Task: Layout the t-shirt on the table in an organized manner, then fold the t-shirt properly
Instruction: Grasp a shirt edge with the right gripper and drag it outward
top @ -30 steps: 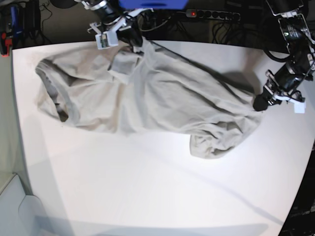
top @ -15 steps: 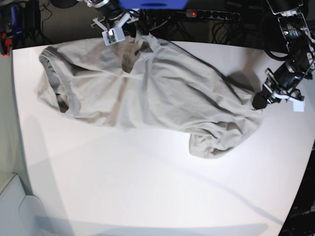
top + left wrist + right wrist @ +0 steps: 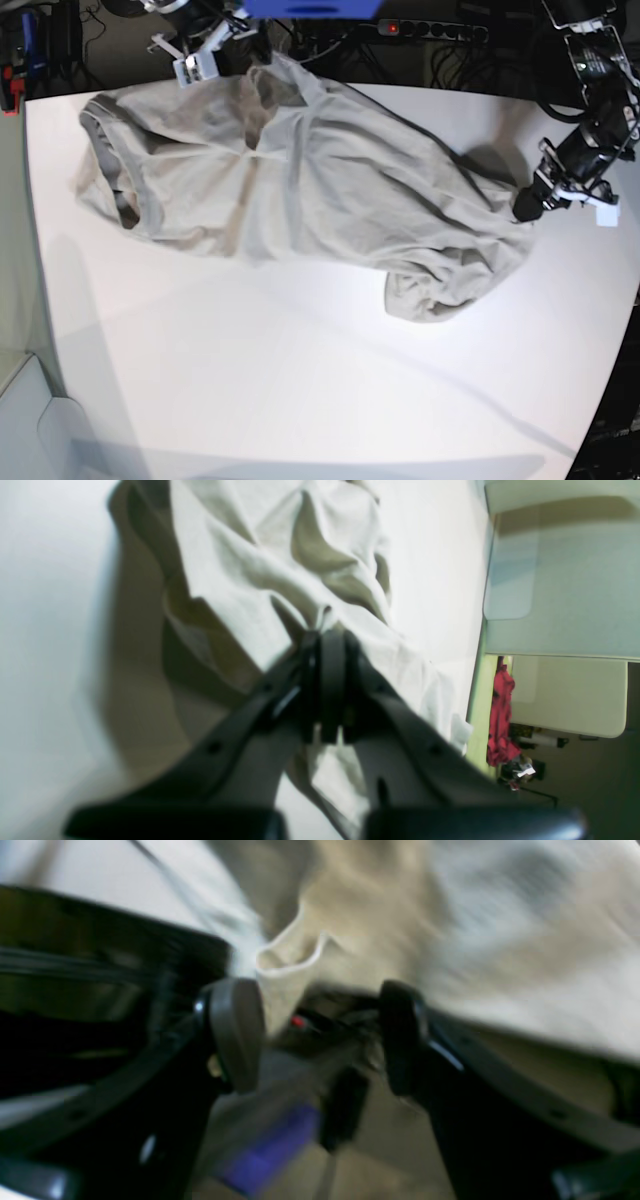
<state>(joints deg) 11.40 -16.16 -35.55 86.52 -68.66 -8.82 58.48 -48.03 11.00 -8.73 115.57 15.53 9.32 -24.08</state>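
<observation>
Though blurred, R fingers (image 3: 235,1035) gape beside t-shirt (image 3: 330,190) edge.

The table (image 3: 300,400) lies bare across the whole lower third of the base view and along the left edge, so a gripper could pass freely there. The t-shirt (image 3: 300,180) spreads rumpled across the upper middle, from the upper left to the left gripper, with a bunched lump at its lower right. The right gripper (image 3: 205,50) stands at the top left beside the cloth; the left gripper (image 3: 527,205) sits at the shirt's right end. Cables and a power strip (image 3: 430,30) crowd the dark space beyond the far edge.
</observation>
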